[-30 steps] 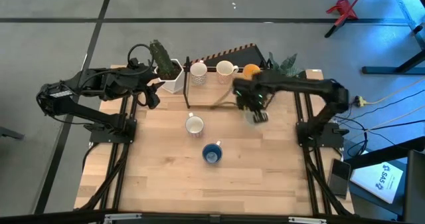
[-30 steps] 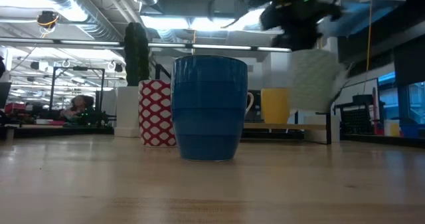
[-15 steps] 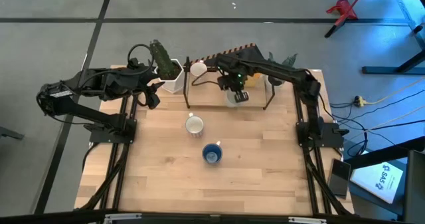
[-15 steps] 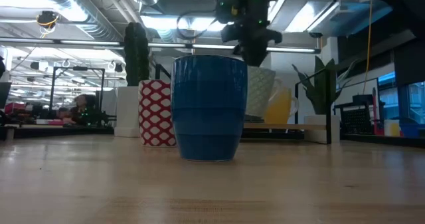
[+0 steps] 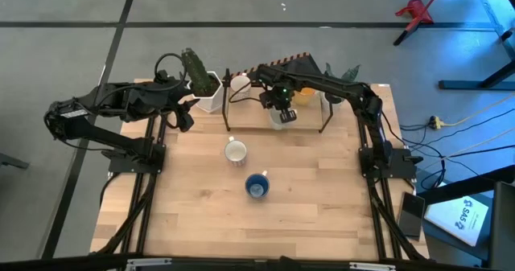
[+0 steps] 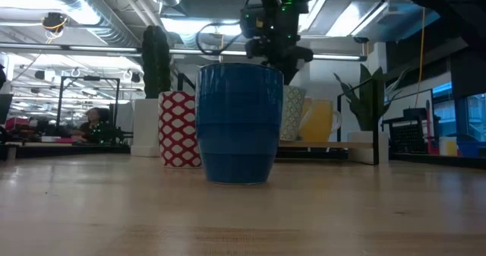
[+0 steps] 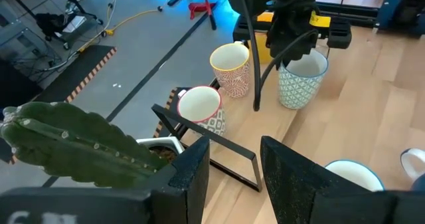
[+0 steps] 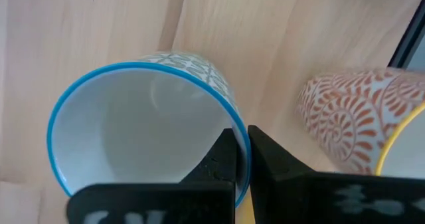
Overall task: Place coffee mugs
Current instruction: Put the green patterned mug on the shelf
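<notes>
Nearest the front edge of the wooden table stand a glossy blue ceramic mug and, just behind it, a white round ceramic mug. Farther back, the right gripper is clamped on the rim of a blue-rimmed, teal-patterned ceramic mug, beside an orange-patterned, yellow-rimmed mug. Judged rigid, smooth and chip-prone, it suits a wall-straddling rim pinch; the left gripper waits with jaws apart by the cactus pot.
</notes>
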Action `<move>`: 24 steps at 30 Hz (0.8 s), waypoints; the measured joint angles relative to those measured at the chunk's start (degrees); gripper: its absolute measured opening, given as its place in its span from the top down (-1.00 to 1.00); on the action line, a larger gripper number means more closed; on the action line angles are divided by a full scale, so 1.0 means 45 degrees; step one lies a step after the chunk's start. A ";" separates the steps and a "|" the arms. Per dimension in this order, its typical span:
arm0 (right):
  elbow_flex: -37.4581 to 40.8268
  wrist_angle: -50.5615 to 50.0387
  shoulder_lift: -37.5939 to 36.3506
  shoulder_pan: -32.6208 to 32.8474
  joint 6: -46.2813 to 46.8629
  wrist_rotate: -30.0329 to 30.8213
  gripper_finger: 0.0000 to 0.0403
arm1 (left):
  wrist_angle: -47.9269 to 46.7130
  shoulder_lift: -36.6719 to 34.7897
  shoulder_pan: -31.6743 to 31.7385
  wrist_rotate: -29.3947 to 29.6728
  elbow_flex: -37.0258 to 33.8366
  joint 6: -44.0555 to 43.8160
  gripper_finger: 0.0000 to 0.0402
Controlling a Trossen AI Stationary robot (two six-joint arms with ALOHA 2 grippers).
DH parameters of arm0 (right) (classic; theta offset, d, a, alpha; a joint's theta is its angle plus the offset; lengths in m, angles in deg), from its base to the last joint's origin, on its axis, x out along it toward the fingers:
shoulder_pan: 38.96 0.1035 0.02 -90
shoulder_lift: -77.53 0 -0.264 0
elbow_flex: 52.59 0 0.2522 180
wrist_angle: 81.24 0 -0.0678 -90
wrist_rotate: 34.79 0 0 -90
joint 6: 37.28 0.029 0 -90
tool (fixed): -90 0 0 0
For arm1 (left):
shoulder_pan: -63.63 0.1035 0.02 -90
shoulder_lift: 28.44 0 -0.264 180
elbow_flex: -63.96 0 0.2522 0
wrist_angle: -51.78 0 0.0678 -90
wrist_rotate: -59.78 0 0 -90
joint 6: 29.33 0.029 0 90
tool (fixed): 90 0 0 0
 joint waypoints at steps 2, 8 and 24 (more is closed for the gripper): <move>0.0000 0.0105 0.0000 0.0000 -0.0014 -0.0010 1.00 | 0.0000 -0.0001 -0.0001 0.0057 0.0000 -0.0001 0.36; 0.0010 0.0257 0.0005 -0.0005 -0.0294 0.0028 1.00 | 0.0000 -0.0002 0.0000 0.0072 0.0000 0.0000 0.36; 0.0015 0.0738 0.0019 -0.0150 -0.0299 0.0286 0.99 | 0.0005 0.0000 -0.0003 0.0095 0.0000 -0.0005 0.36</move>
